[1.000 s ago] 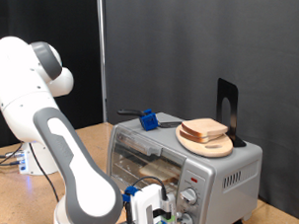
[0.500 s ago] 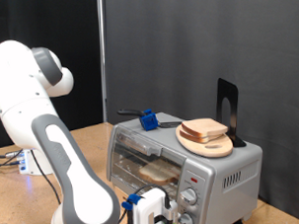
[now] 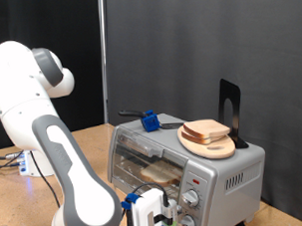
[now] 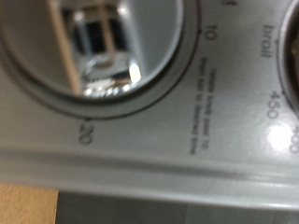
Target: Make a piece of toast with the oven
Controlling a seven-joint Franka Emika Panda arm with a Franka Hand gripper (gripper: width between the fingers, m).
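The gripper [image 3: 155,214] sat right in front of the oven [image 3: 182,157], close against its timer knob [image 4: 93,47]. Its jaws couldn't be made out.

Oven [image 3: 198,161] brushed metal; knob [image 4: 93,42] glossy

So it's a plain wooden table [image 3: 92,145], light tan top. The oven [image 3: 188,166] sits right on it toward the exterior view's right, silver-grey, glass door facing out. The robot's white base [image 3: 38,162] stands on the table at the left, with some cables [image 3: 5,160] trailing beside it.
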